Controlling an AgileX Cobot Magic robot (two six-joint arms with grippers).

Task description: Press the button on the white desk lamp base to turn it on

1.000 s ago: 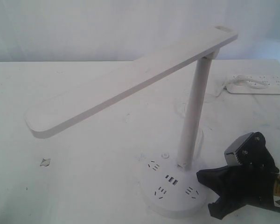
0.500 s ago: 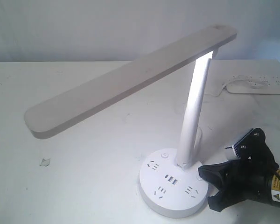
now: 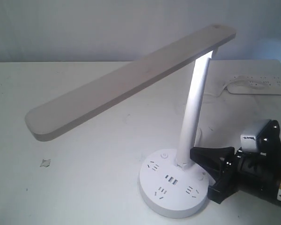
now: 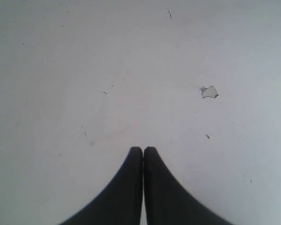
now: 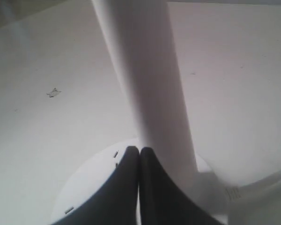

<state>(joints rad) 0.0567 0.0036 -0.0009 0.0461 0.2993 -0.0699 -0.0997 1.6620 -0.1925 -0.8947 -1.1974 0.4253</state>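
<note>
The white desk lamp stands lit, its flat bar head (image 3: 131, 82) slanting out over the table from the bright stem (image 3: 195, 108). The white desk lamp base (image 3: 174, 197) shows socket slots, a USB row and two small round buttons. The button (image 3: 201, 177) lies at the right edge, and the other button (image 3: 165, 155) is at the back. My right gripper (image 3: 193, 153) is shut, with its tips hovering next to the foot of the stem (image 5: 145, 79), above the base (image 5: 89, 187). My left gripper (image 4: 143, 149) is shut over bare table.
A long white power strip (image 3: 257, 85) with its cable lies at the back right. A small torn scrap (image 3: 46, 162) rests on the white table to the left of the lamp, and it also shows as a scrap (image 4: 209, 92) ahead of my left gripper.
The lamp went from unlit to lit. My right gripper left the base's right edge, rose and moved in toward the stem, still shut.
</note>
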